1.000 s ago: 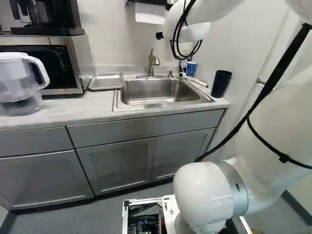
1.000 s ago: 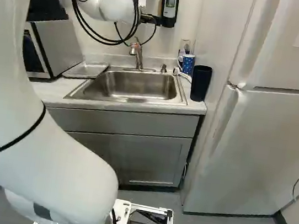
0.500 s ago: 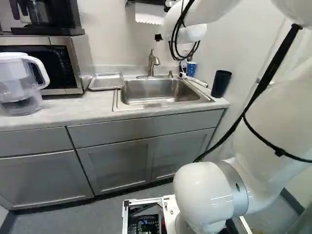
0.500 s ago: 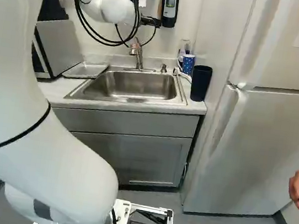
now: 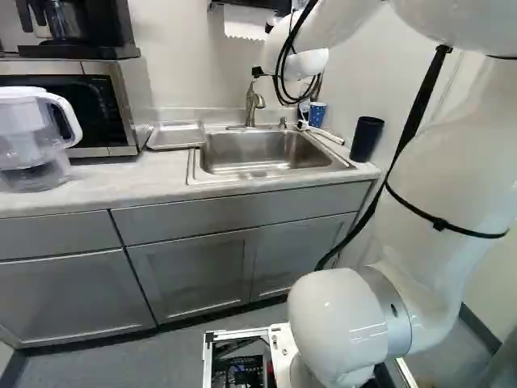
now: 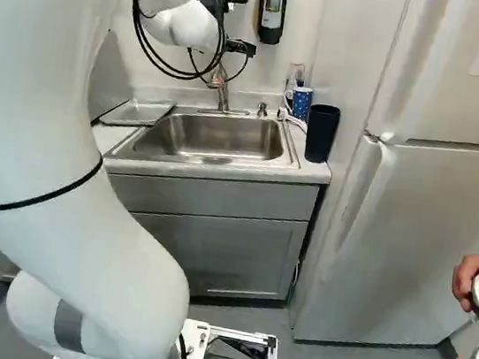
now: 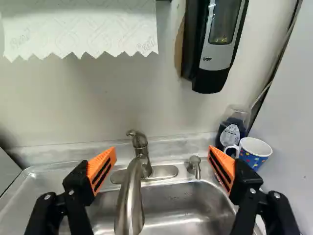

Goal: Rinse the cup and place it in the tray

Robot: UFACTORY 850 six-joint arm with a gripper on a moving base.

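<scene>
In the left base view the arm (image 5: 452,178) has shifted leftward against its foot joint, its far end now a little lower, near the wall behind the sink (image 5: 258,175); the base has not moved. The blue cup (image 5: 317,114), likely the one meant, stands right of the upper middle, behind the black tumbler (image 5: 367,139). The tray (image 5: 176,135) lies upper left, beside the sink, so both rinse and placing remain

In the right base view the arm has swung rightward; the cup is unmoved, upper right of centre. This looks like an approach, the grasp still to come

In the wrist view the gripper (image 7: 163,155) has its fingers wide apart, gripping nothing, the faucet (image 7: 130,198) ahead between them. The cup is upright just beyond one finger. The soap dispenser (image 7: 215,51) and paper towel (image 7: 78,29) carry print, left unread here
</scene>
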